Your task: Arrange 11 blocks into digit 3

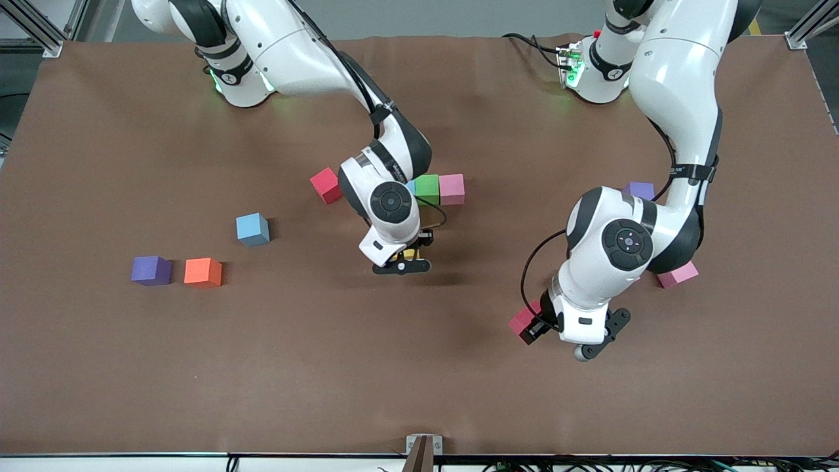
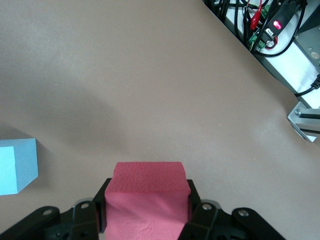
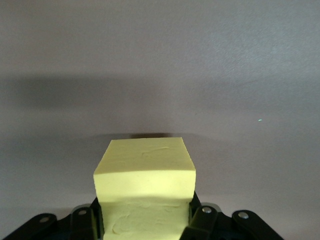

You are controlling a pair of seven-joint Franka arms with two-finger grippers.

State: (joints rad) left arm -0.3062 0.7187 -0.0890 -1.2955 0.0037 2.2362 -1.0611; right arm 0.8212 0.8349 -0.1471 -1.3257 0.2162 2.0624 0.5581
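Blocks: matte foam cubes, scattered. Row of green (image 1: pixel 427 188) and pink (image 1: pixel 452 189) touching at table centre. Right gripper (image 3: pixel 145 220) clamps yellow cube (image 3: pixel 145 180) above cloth nearby. Left gripper (image 2: pixel 145 220) clamps pink-red cube (image 2: pixel 146 200) over bare cloth.

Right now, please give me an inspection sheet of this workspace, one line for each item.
Surface: brown cloth on the table, flat.
Job's things: green cube and pink cube touch in a row; tilted red cube, light blue cube, orange cube and second pink cube lie loose.
Clutter: purple cube beside the orange cube.
Grippers: left end effector shut on a pinkish-red cube; right end effector shut on a yellow cube.
Cables: black cable loops along the left wrist.
Surroundings: metal frame post at the corner.
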